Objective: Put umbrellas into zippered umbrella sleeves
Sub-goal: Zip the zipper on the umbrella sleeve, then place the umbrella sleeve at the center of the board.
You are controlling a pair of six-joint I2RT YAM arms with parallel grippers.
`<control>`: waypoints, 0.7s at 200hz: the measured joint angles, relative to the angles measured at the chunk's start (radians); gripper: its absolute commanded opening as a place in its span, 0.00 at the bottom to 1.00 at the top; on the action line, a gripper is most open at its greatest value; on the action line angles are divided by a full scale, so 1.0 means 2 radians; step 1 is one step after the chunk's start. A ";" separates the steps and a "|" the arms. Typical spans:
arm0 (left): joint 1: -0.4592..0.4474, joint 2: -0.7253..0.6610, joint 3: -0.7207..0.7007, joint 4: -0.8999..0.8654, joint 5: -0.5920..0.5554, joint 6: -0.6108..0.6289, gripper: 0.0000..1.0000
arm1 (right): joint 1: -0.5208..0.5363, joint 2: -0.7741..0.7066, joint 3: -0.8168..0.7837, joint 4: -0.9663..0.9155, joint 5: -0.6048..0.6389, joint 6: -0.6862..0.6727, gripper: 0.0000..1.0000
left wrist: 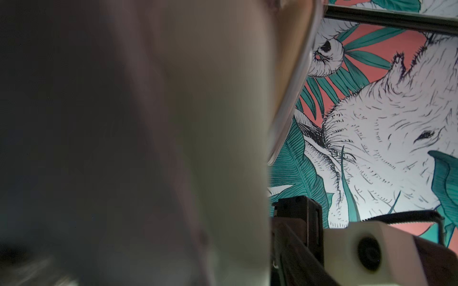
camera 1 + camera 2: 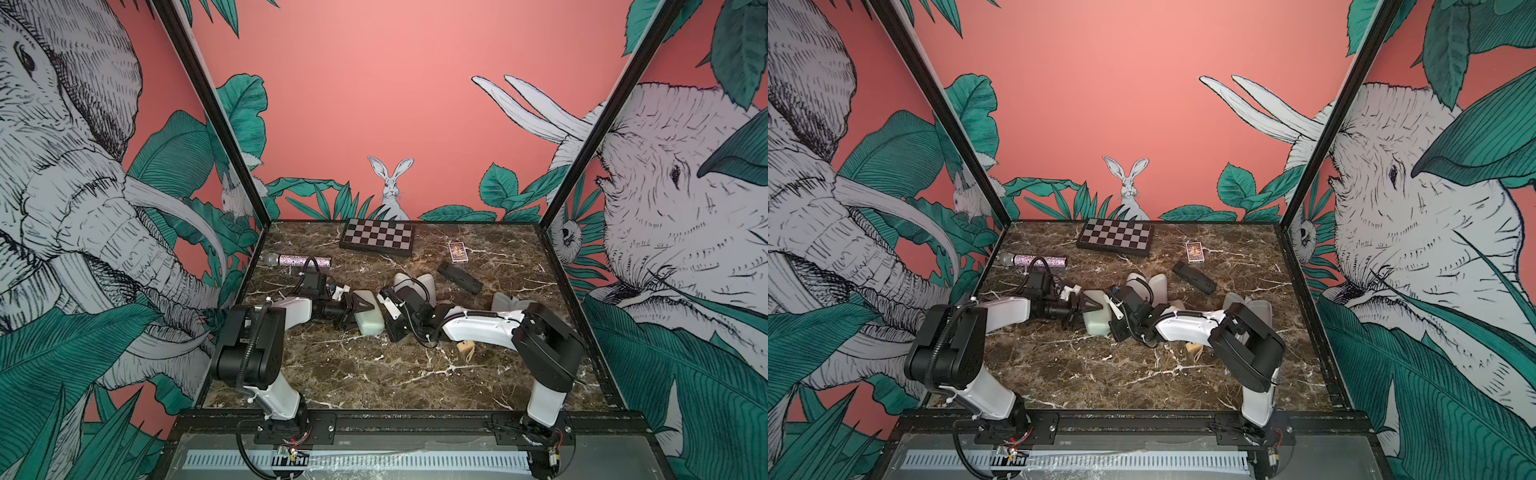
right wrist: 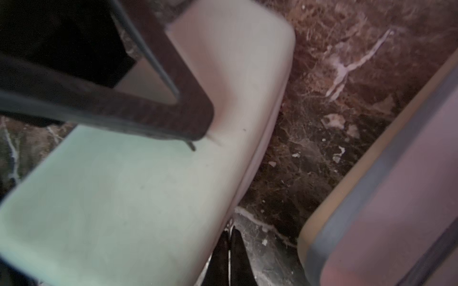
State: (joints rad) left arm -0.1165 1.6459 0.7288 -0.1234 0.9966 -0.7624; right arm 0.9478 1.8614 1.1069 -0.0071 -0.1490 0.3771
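Centrally on the marble desk (image 2: 374, 374) lies the closed mint green sleeve (image 2: 370, 326). The left claw (image 2: 362, 307) is at its left side; whether it grips cannot be told. The right claw (image 3: 230, 257), clenched, sits just beside its edge.

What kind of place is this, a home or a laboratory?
Probably a staged robot test booth: two arms mounted at a marble-look tabletop, printed jungle wall panels on three sides, props like the chessboard box.
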 measured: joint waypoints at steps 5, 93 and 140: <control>0.006 0.001 -0.001 -0.001 -0.002 0.001 0.67 | -0.001 0.007 0.005 0.000 -0.003 0.004 0.00; 0.080 -0.205 -0.006 -0.134 -0.221 0.048 1.00 | 0.027 0.067 0.086 -0.013 -0.059 0.120 0.00; 0.034 -0.173 0.018 -0.174 -0.292 0.069 0.69 | 0.072 0.094 0.124 -0.005 -0.077 0.166 0.00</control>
State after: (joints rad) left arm -0.0494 1.2995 0.7639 -0.4706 0.4126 -0.6250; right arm 1.0916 2.0495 1.3552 -0.0162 -0.3031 0.7086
